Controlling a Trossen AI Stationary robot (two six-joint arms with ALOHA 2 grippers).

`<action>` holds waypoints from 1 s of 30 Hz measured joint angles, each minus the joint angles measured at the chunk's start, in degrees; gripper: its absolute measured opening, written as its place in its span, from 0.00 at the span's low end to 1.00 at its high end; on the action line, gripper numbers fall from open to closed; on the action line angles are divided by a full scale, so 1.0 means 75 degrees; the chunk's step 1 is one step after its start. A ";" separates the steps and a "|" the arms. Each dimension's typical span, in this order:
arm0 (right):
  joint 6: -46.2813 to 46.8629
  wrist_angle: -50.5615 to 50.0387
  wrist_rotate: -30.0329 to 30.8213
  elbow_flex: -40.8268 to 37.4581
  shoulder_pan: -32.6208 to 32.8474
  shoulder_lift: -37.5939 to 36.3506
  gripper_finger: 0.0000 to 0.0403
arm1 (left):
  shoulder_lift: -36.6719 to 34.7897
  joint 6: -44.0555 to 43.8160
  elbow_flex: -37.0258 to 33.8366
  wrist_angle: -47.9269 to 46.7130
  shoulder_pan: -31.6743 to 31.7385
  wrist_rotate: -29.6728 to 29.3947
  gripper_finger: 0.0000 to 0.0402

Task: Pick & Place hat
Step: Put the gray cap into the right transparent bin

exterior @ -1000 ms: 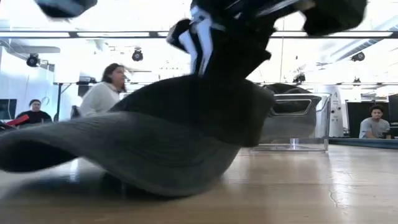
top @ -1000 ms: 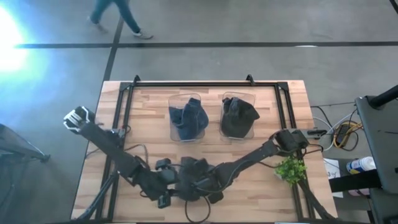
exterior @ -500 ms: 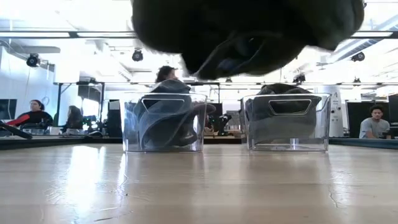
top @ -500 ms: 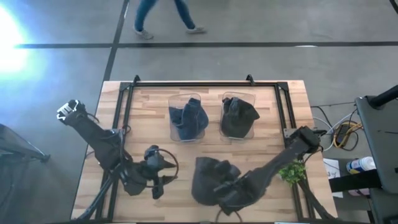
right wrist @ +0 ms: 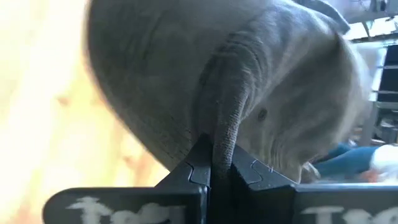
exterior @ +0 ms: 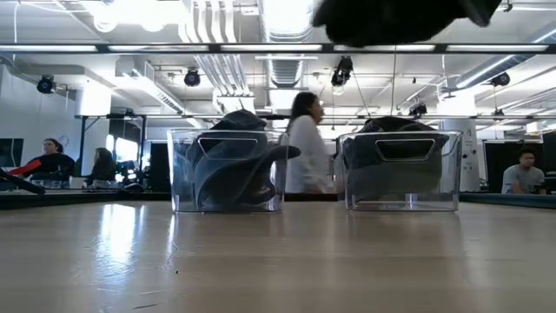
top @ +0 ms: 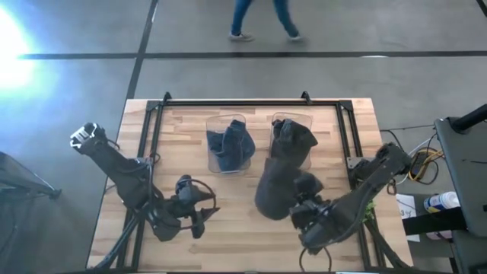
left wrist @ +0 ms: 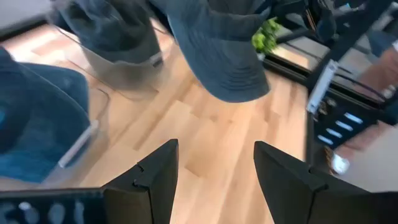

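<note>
A dark grey cap [top: 280,187] hangs in the air over the table's right half, held by my right gripper [top: 306,205], which is shut on it; the cap's underside shows at the top of the low view [exterior: 395,19] and fills the right wrist view [right wrist: 211,81]. My left gripper [top: 199,215] is open and empty near the table's near-left part; its wrist view shows the cap's brim [left wrist: 221,56] farther off. Two clear bins stand at the far side: the left one [top: 230,144] holds blue caps, the right one [top: 292,143] holds dark caps. My right gripper pinches a raised fold of the cap's crown cloth [right wrist: 225,140] between its two fingers. The fingers come from the table's near-right side, slanting toward the far side. The cap is lifted clear of the table, its brim pointing away from the far bins.
A small green plant [top: 364,211] sits at the table's right edge beside my right arm. A black frame [top: 236,101] runs along the far and side edges. Bare wood lies between the bins and the near edge. People show in the room beyond.
My right gripper has lifted the cap off the table's near middle and carried it up, rightward and toward the far side, nearing the right bin. My left gripper has risen and now stands open and empty.
</note>
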 joint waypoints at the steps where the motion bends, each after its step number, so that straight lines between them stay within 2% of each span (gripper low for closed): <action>1: -0.0104 -0.0097 0.0006 -0.0134 -0.0106 -0.0103 0.03 | 0.0034 -0.0043 0.0000 -0.0003 0.0002 -0.0158 0.50; 5: -0.0390 -0.0060 0.0107 -0.1273 -0.0612 -0.0701 0.03 | 0.0136 -0.0100 -0.0015 0.0000 0.0010 -0.0518 0.50; 9: -0.0529 -0.0126 0.0367 -0.2548 -0.1488 -0.1420 0.03 | 0.0251 -0.0306 -0.0077 0.0000 0.0023 -0.0983 0.50; 14: -0.1436 0.0150 0.0794 -0.3666 -0.2658 -0.2172 0.03 | 0.0309 -0.0451 -0.0233 0.0000 0.0235 -0.1364 0.50; 16: -0.2278 0.0436 0.0866 -0.3834 -0.2916 -0.2499 0.03 | 0.0308 -0.0451 -0.0352 0.0006 0.0383 -0.1355 0.50; 18: -0.3287 0.0851 0.0833 -0.4009 -0.3167 -0.2686 0.03 | 0.0290 -0.0447 -0.0486 0.0011 0.0561 -0.1259 0.50; 22: -0.4719 0.1471 0.0528 -0.4224 -0.3771 -0.2855 0.03 | 0.0268 -0.0163 -0.0688 0.0047 0.1022 -0.0508 0.50; 25: -0.5274 0.1813 0.0146 -0.4426 -0.4188 -0.2763 0.03 | 0.0271 0.0252 -0.0743 0.0117 0.1371 0.0042 0.50; 30: -0.5787 0.2623 0.0033 -0.4810 -0.4644 -0.2578 0.03 | 0.0271 0.1081 -0.0743 0.0324 0.1788 0.0229 0.50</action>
